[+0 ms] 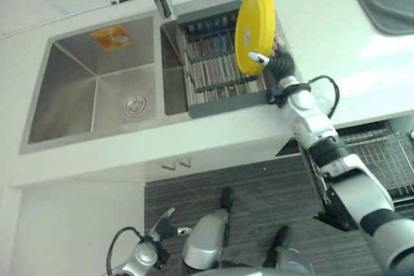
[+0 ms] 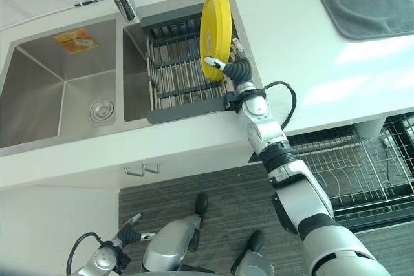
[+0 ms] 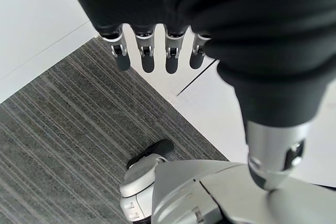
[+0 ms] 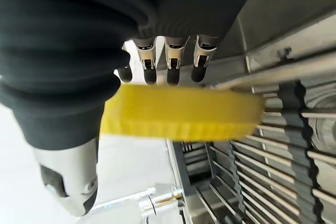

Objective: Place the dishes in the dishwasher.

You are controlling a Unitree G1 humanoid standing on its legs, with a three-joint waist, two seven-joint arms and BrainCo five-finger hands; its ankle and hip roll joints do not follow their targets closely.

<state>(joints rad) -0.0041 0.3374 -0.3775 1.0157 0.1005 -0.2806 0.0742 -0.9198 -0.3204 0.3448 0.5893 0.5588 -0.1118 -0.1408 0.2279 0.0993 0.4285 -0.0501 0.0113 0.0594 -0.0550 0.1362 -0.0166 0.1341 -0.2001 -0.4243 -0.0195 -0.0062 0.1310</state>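
The right arm reaches up and forward from the lower right, almost straight, with its wrist bent a little. The right hand [image 2: 234, 64] is still open: its fingers [image 4: 151, 65] lie on one side of a yellow plate [image 2: 214, 33] and the thumb on the other. The left hand [image 1: 161, 227] hangs low, its fingers [image 3: 148, 53] straight and relaxed.

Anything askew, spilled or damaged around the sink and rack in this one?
Nothing stands out. The yellow plate stands on edge in the dish rack because the rack holds it up. A sticker lies on the left basin's wall. No spill or damage visible.
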